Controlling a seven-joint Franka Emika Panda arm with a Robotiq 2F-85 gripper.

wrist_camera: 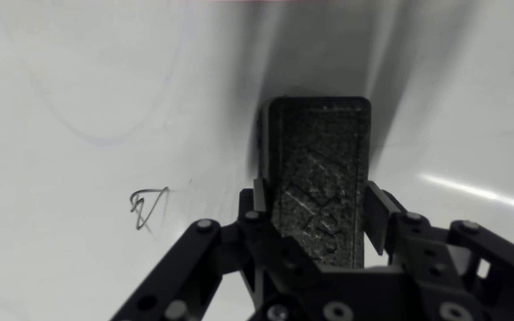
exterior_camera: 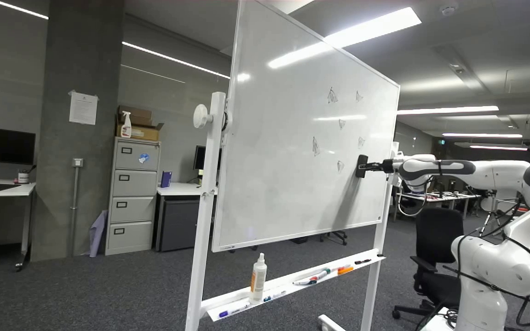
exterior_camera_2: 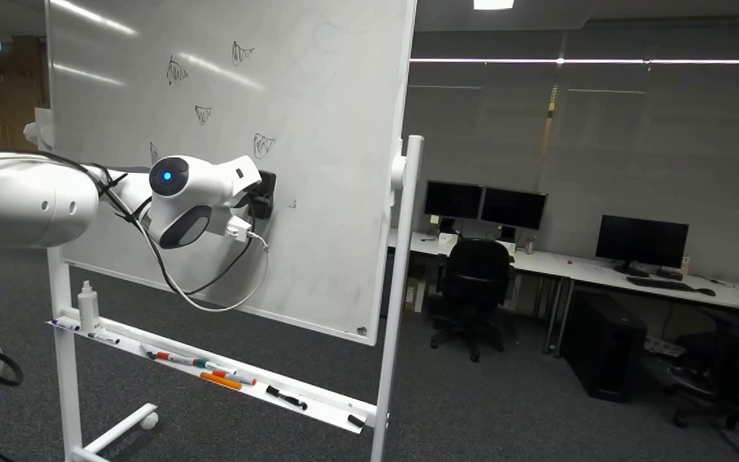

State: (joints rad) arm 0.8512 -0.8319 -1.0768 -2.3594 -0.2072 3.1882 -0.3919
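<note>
A black board eraser (wrist_camera: 321,147) is clasped by its long sides between the fingers of my gripper (wrist_camera: 316,203) in the wrist view. In both exterior views the eraser (exterior_camera: 361,166) is at the face of the whiteboard (exterior_camera: 283,184), right of middle; whether it presses on the surface I cannot tell. Its shadow falls on the board. A small black scribble (wrist_camera: 149,205) shows to one side of it in the wrist view, and part of another is at the far edge. Several more scribbles (exterior_camera_2: 203,115) are drawn up and left of the eraser in an exterior view.
Below the board runs a white tray (exterior_camera: 237,294) carrying a spray-type bottle (exterior_camera: 258,278), several markers and an orange pen (exterior_camera_2: 220,380). White posts (exterior_camera_2: 401,269) frame the board. Loose cables (exterior_camera_2: 241,289) hang from the wrist. A black office chair (exterior_camera: 437,248) stands behind the arm.
</note>
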